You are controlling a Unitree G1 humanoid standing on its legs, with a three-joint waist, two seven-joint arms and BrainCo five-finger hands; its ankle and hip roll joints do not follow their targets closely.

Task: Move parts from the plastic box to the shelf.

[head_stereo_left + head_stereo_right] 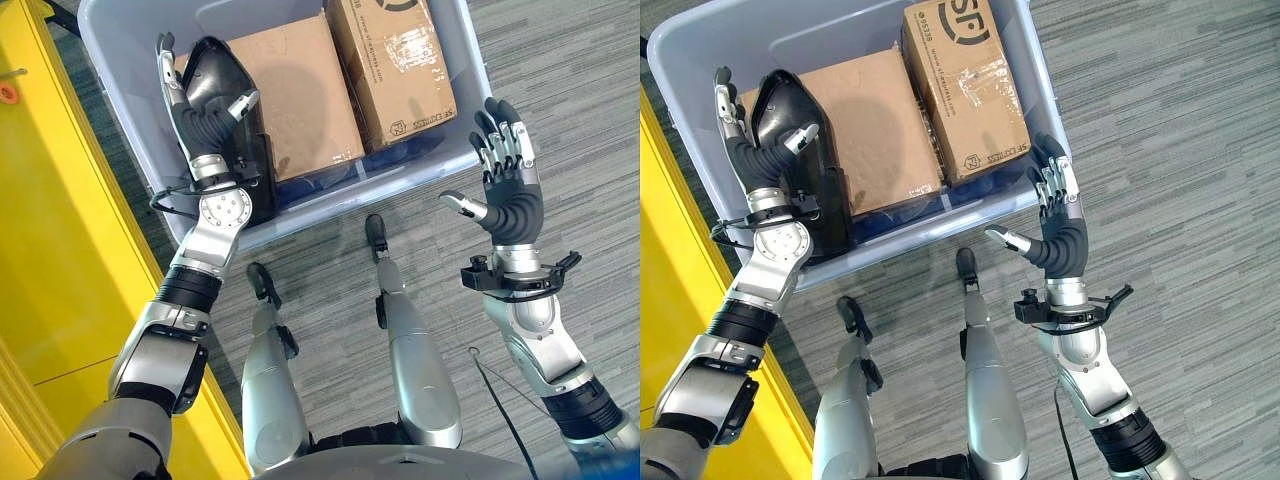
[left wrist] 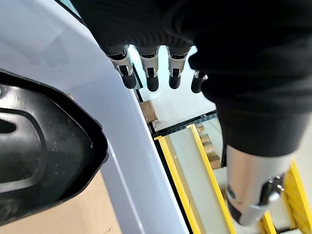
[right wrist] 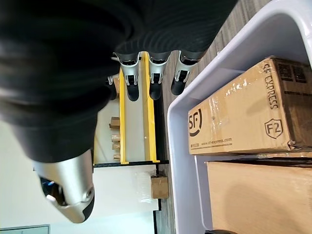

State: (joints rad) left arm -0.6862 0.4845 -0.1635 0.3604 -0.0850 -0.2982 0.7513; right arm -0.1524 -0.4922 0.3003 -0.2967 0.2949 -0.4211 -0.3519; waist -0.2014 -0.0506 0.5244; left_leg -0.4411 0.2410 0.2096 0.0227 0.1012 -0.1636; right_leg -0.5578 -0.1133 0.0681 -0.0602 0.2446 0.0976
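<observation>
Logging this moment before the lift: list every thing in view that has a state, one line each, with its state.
plastic box: on the floor, open-topped, holding parts.
black part: in the box at its left end, lying down.
plain cardboard box: lying flat in the box, closed.
taped cardboard box: in the box, closed, taped.
left hand: open, fingers straight, beside the black part.
right hand: open, outside the box's right wall, holding nothing.

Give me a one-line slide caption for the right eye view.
Open left hand beside black part in plastic box; open right hand outside.
</observation>
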